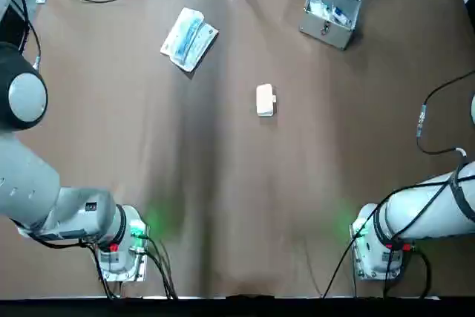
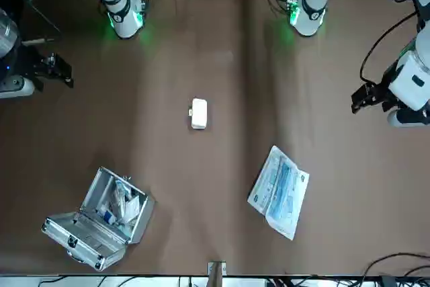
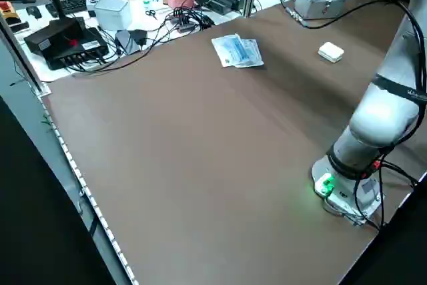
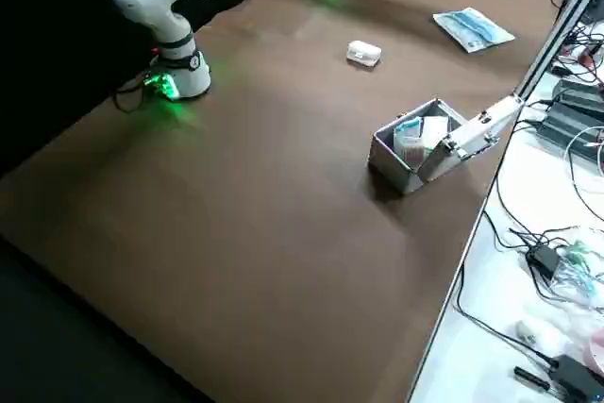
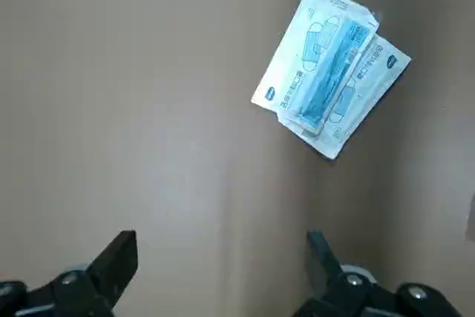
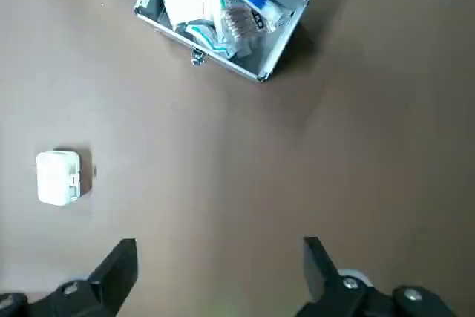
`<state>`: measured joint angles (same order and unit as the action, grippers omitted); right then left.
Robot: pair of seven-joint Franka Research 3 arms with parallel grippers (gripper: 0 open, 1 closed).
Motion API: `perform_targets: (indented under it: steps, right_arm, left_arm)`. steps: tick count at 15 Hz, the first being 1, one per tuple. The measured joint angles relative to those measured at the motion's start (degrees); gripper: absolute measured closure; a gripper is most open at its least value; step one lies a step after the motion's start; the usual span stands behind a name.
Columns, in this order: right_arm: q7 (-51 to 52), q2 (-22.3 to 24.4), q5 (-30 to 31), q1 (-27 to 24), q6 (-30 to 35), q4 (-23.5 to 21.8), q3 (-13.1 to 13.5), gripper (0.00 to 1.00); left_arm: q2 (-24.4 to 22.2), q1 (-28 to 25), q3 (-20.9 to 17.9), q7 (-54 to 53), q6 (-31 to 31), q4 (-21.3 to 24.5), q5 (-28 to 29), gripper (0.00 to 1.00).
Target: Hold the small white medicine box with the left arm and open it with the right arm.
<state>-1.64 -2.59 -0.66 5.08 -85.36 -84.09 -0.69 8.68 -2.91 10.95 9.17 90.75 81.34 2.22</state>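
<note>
Medicine box [image 1: 265,100], lying flat, long axis front-to-back (tab [image 1: 274,98] rightward)

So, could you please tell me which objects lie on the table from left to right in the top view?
packet of face masks → small white medicine box → open metal case

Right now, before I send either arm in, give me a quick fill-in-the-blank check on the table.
The small white medicine box is held by ____ gripper. The left gripper and the right gripper both have their fingers ____. The mask packet lies on the robot's ____ of the box. The open metal case lies on the robot's ____ of the box.
Missing words: neither; open; left; right.
</note>
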Motion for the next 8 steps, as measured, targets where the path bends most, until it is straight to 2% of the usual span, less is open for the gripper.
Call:
perform_targets:
  steps: [8]
  right_arm:
    - [-0.06,0.00,0.19,0.39,0.07,-0.61,-0.21,0.01]
  left_arm:
    - [0.01,0.09,0.05,-0.29,0.00,0.07,0.00,0.00]
